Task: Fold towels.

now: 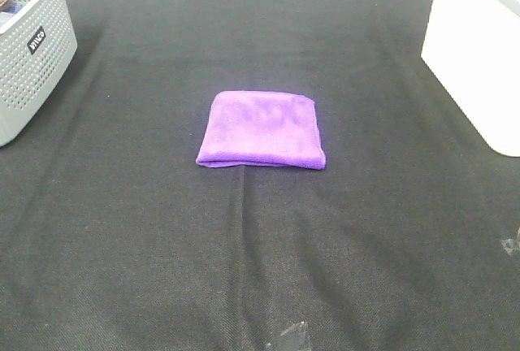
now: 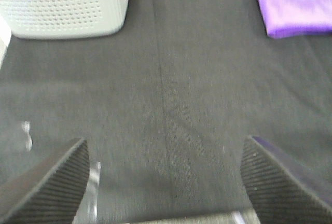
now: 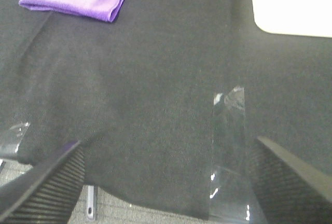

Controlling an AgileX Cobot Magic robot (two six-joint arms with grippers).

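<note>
Lying folded mid-table, the towel (image 1: 262, 129) sits well ahead of both my pincers, left (image 2: 165, 180) and right (image 3: 168, 182), each spread wide and empty; its long axis runs side to side, neither arm clearly nearer.

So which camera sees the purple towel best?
The exterior high view: the whole folded towel lies mid-table, all edges showing. The left wrist view cuts it off at the frame edge and blurs it; the right wrist view catches only part.

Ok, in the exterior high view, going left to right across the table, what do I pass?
Grey perforated basket → folded purple towel → white box, all on the black cloth.
</note>
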